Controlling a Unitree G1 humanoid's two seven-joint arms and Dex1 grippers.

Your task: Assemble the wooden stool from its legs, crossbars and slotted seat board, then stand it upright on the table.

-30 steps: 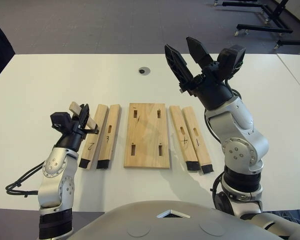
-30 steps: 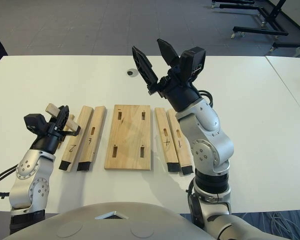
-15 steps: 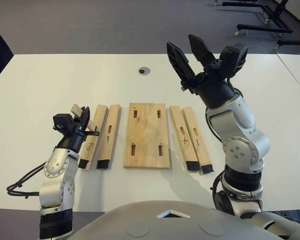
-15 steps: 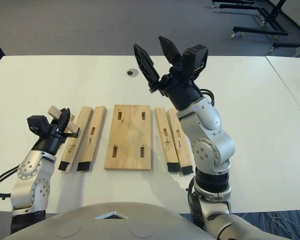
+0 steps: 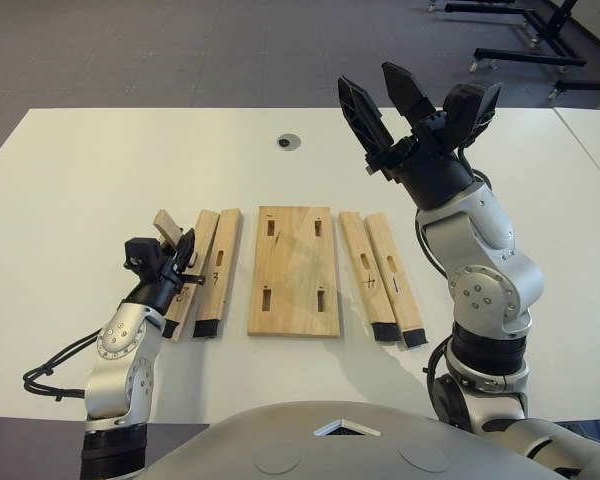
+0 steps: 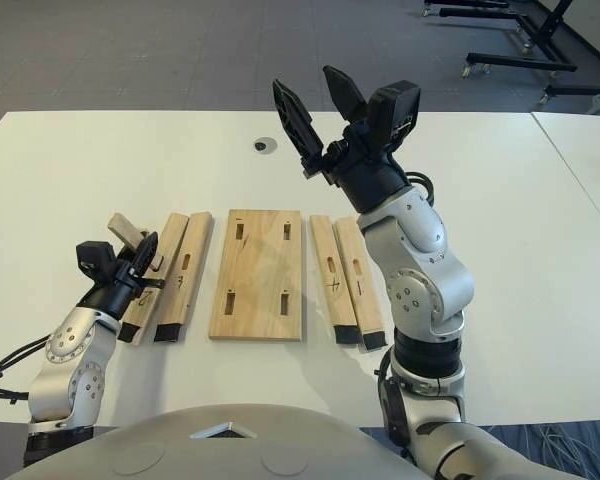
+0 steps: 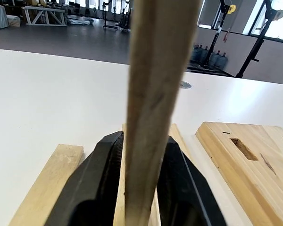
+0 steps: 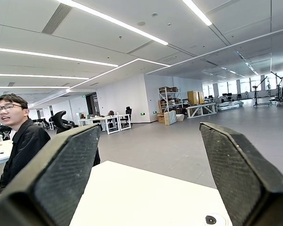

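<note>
Left hand (image 5: 177, 258) sits low at the near left of the white worktop (image 5: 90, 170), its two black fingers (image 7: 101, 174) opening around a slim wooden crossbar (image 5: 166, 224). The crossbar stands up out of the grip, tilted away and to the left. The hand is just over the near half of the outermost left leg (image 5: 192, 262) and partly covers it.

Right hand (image 5: 370, 85) is raised well above the worktop, over the far end of the right pair of legs. Its fingers are spread wide, point up and away, and hold nothing.

The stool parts lie flat in a row across the middle of the worktop, all running near to far. A slotted seat board (image 5: 294, 270) is in the centre, with four small slots showing. To its left is a second leg (image 5: 220, 268), lying beside the outermost one. To its right are two more legs (image 5: 362, 272) (image 5: 392, 275), side by side. Each leg has a black tip at its near end. Narrow strips of worktop separate the board from the pairs on either side.

A broad band of white worktop separates the row from the far edge, broken by a small round fitting (image 5: 287, 142). The left and right edges are well apart from the parts. Grey floor lies beyond the far edge, with black wheeled frames (image 5: 520, 50) at the far right.
</note>
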